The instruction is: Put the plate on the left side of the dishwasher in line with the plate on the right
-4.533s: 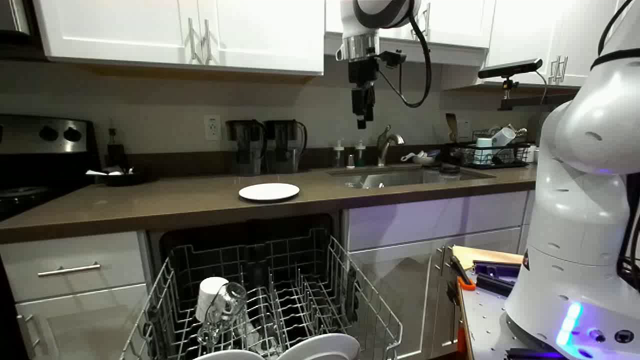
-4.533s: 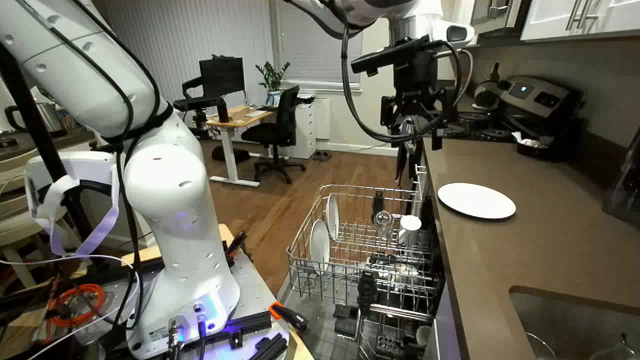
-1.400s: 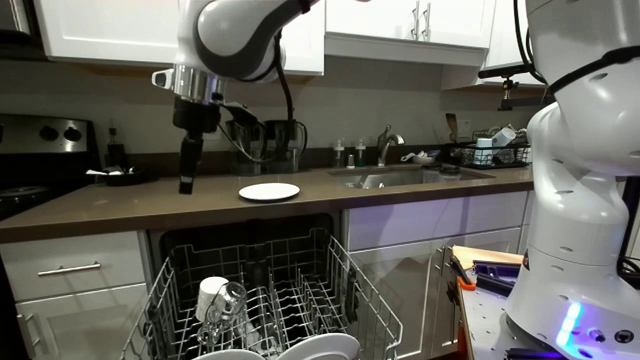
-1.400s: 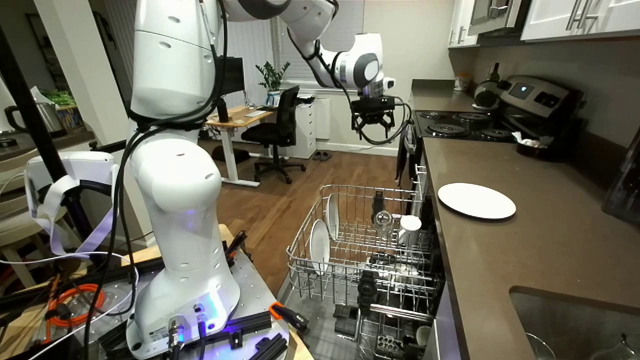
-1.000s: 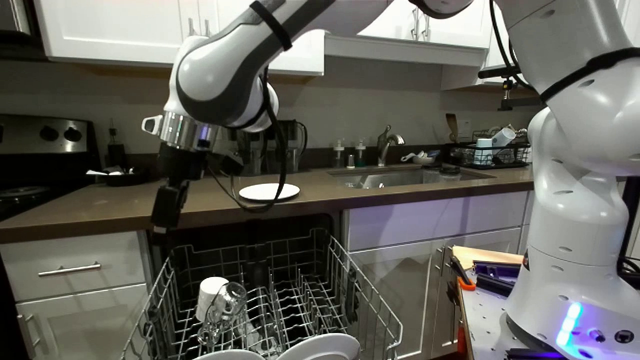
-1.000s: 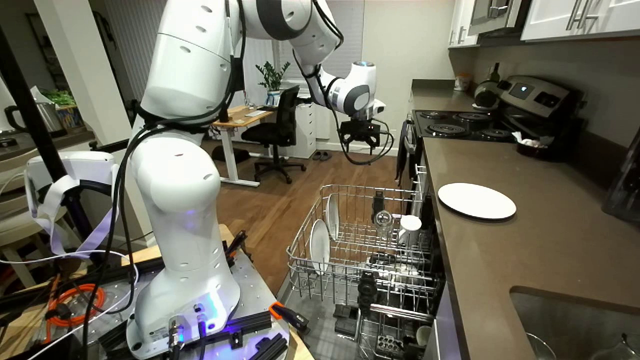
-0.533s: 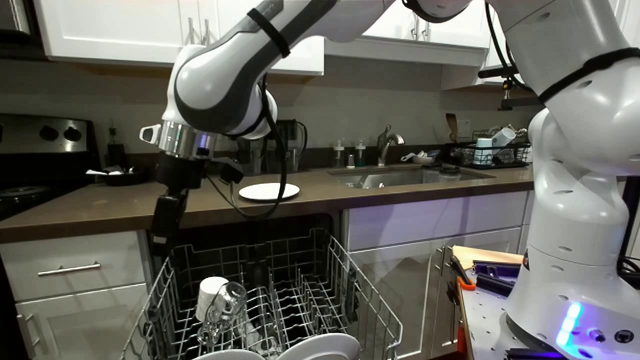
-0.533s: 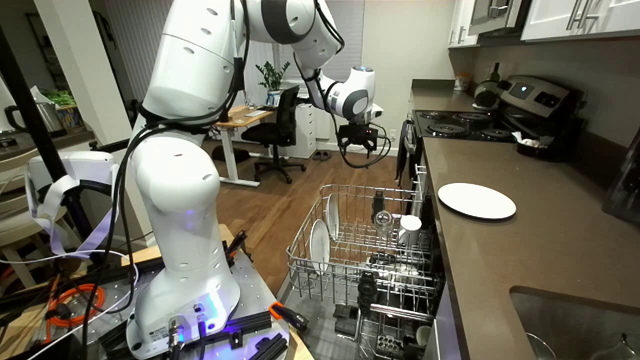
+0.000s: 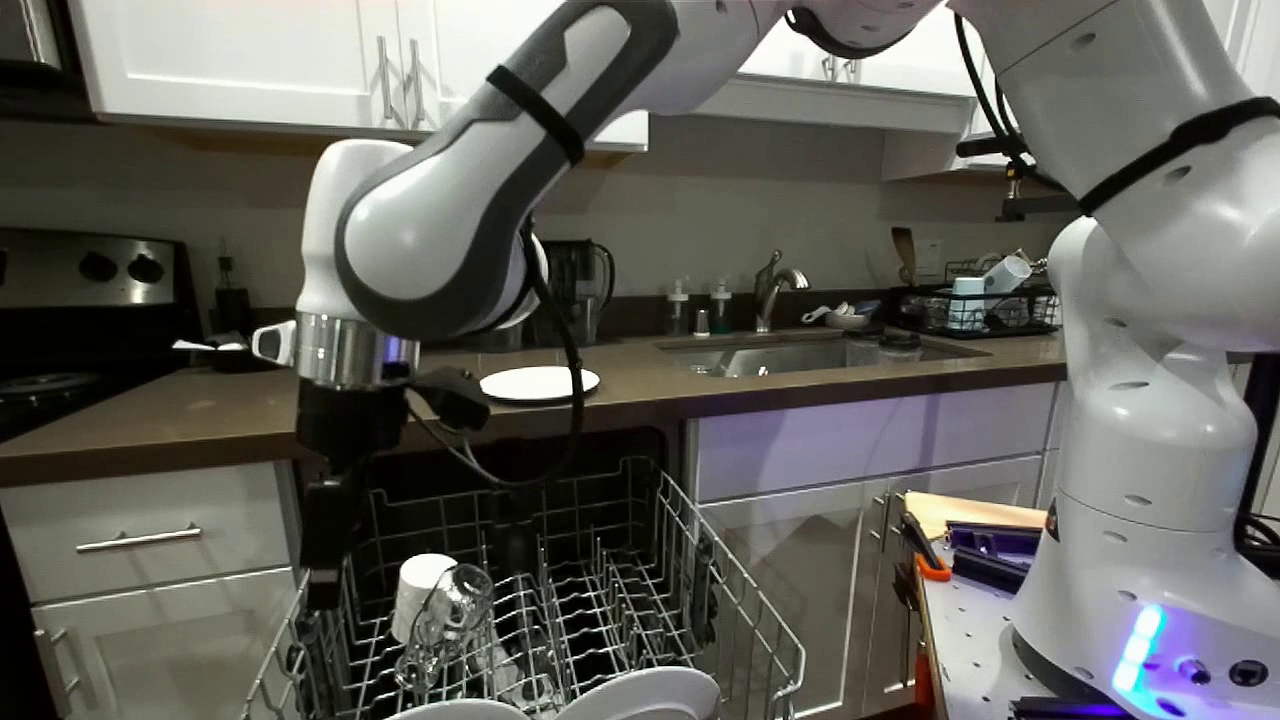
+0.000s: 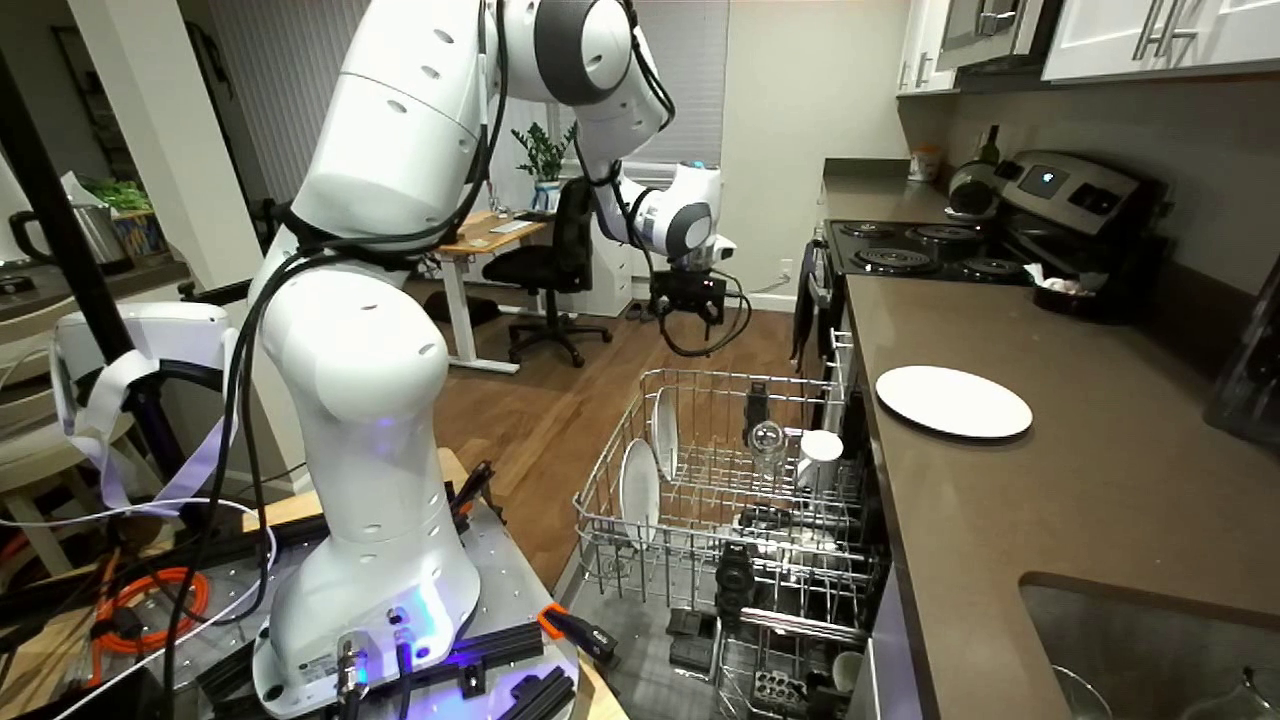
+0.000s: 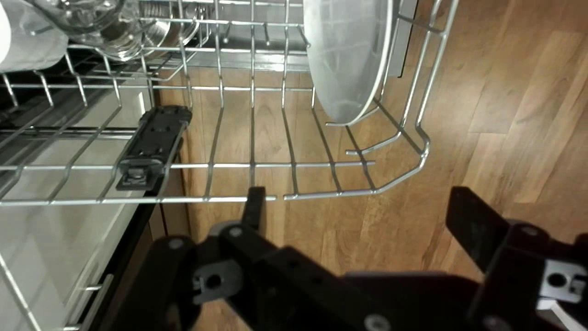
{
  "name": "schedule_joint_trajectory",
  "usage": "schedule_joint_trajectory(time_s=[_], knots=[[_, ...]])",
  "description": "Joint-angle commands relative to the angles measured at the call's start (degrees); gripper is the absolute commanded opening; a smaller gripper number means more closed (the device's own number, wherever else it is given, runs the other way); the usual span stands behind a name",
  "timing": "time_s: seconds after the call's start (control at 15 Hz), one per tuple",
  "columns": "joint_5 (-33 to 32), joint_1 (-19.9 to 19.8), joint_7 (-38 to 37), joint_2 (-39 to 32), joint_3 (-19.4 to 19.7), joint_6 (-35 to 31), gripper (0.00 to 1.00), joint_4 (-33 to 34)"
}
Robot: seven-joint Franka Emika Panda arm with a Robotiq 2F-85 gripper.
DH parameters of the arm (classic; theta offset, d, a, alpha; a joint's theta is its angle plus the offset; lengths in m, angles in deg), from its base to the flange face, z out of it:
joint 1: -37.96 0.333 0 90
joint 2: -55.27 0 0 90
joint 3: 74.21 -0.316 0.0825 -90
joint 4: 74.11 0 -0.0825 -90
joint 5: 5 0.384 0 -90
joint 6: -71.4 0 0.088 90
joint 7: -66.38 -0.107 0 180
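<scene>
Jaws apart and empty, the black two-fingered hand (image 11: 357,193) hangs near the white round left-side plate (image 11: 349,59) standing in the silver wire rack (image 11: 330,194) beyond the front edge of the smooth brown countertop (image 10: 1090,500). A crooked descent could catch the rack, toppling the plate.

No text, brand or number could be read in any view. In an exterior view, the back panel (image 10: 1080,174) of the stove (image 10: 928,250) carried a lit display (image 10: 1043,181) — its contents too small to make out. Pale marks (image 10: 600,638) on a black-and-orange tool (image 10: 576,630) were too blurred to read — as were fine dark marks (image 10: 318,667) on the robot's base (image 10: 375,590), just beside its connectors (image 10: 349,658).
</scene>
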Motion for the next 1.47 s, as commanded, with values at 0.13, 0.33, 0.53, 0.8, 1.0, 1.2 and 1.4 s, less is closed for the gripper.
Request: schedule_joint_trajectory(time_s=[0.13, 0.33, 0.53, 0.8, 1.0, 1.2, 1.4], knots=[[-3.94, 5.0, -8.3, -3.67, 1.4, 3.03, 1.0, 0.19], [-8.57, 7.75, -11.19, -5.94, 4.24, 4.81, 1.0, 1.05], [-7.45, 5.32, -8.06, -8.03, 2.79, 2.44, 1.0, 1.17], [-7.08, 3.06, -5.67, -10.91, 2.2, 0.74, 0.76, 2.19], [-6.5, 0.79, -2.91, -13.43, 1.07, -1.53, 0.49, 3.53], [-6.14, -1.12, -0.75, -15.57, -0.4, -2.53, 0.29, 4.98], [-3.75, -4.69, 2.7, -16.43, -4.68, -3.35, 0.1, 5.37]])
